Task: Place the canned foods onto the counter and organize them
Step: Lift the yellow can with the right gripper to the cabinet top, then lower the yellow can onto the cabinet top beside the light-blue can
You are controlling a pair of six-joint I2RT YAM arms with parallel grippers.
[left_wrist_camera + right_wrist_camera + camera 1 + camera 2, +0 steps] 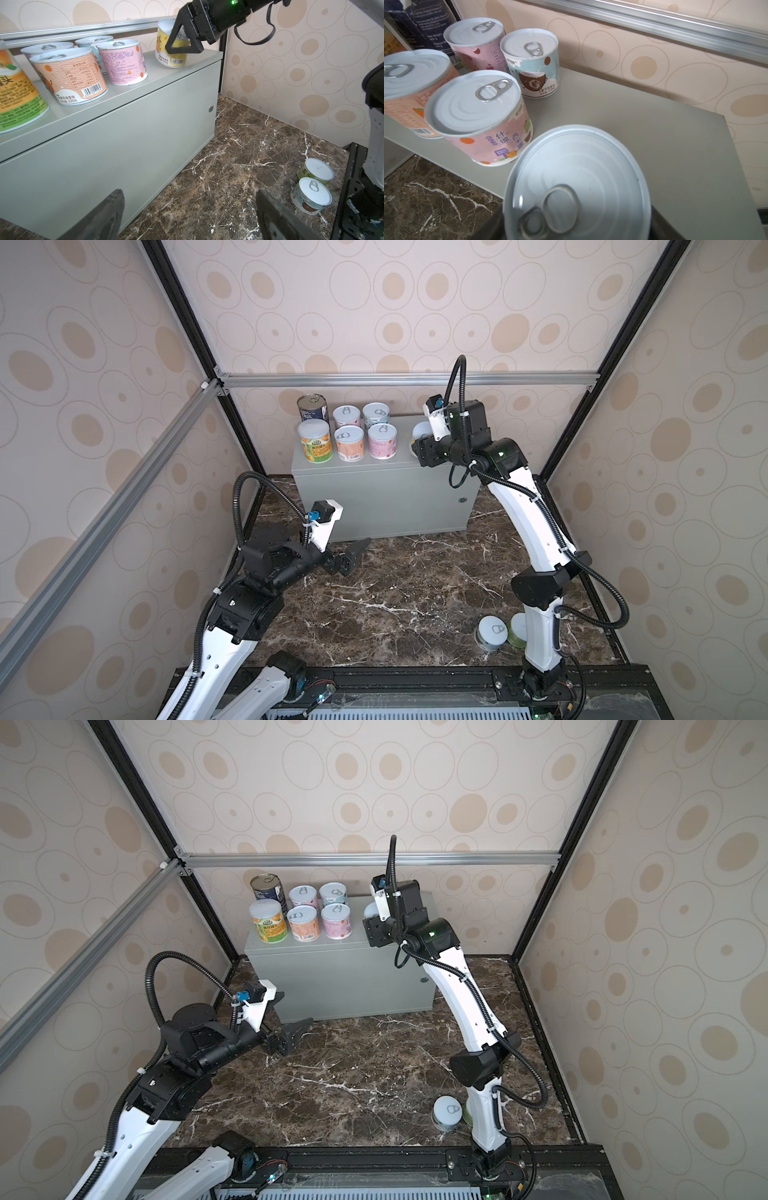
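My right gripper (pixel 170 44) is shut on a yellow-labelled can (pixel 176 60), holding it tilted just over the right part of the light-grey counter (pixel 386 497). Whether the can's base touches the top I cannot tell. Its pale pull-tab lid (pixel 577 182) fills the lower middle of the right wrist view. Several cans stand in two rows on the counter's left half, among them a taller dark-blue one (pixel 312 406) and a pink one (pixel 382 440) nearest the held can. My left gripper (pixel 287 1017) hangs open and empty high over the marble in front of the counter.
Two short cans, one with a pull-tab lid (pixel 492 632) and a green-labelled one (pixel 316 171), stand on the dark marble floor (pixel 415 593) beside my right arm's base. Patterned walls and an aluminium frame rail (pixel 395 379) close in behind the counter.
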